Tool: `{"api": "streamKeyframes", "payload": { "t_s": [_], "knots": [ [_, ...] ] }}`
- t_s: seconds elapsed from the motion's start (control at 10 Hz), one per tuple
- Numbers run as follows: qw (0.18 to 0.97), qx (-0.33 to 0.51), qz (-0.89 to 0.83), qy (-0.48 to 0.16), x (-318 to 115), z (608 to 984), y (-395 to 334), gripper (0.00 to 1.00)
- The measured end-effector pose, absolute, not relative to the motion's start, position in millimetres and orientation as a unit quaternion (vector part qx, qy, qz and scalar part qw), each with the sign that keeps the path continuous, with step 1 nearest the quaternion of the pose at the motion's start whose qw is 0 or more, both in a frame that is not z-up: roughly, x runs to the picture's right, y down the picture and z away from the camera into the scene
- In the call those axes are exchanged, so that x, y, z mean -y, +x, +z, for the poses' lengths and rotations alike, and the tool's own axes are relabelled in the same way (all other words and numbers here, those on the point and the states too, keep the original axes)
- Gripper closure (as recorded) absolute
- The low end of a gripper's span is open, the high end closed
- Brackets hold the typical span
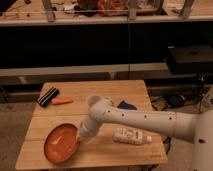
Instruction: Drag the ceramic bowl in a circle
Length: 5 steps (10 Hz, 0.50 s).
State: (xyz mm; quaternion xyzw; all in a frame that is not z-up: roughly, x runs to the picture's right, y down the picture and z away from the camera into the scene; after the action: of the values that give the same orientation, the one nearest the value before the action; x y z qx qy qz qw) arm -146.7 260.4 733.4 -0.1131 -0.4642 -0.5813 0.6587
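Camera view: gripper (83, 136) low over bench (125, 90).
Bowl (60, 144): front-left corner, its right rim at the gripper.
Grip: shut.

Warm, rather dim light falls from above on the table (107, 90), and its wood glows yellow-orange. Behind the table, the space under the shelf (100, 19) lies in deep shadow, almost black, while the shelf itself is brightly lit. The white arm (140, 120) over the table takes on a cream tint, with a soft shadow on the wood beneath it. The gripper (82, 135), at the table's front left by the bowl (60, 145), is dark on its underside. A faint pale sheen lies inside the bowl.
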Motion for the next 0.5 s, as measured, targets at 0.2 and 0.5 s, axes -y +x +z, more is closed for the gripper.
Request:
{"api": "streamKeyframes", "payload": {
  "t_s": [0.2,0.5],
  "knots": [
    [0.629,0.477,-0.605,-0.103,-262,729,-182,1.00],
    [0.595,0.503,-0.623,-0.074,-251,734,-240,1.00]
  ]
}}
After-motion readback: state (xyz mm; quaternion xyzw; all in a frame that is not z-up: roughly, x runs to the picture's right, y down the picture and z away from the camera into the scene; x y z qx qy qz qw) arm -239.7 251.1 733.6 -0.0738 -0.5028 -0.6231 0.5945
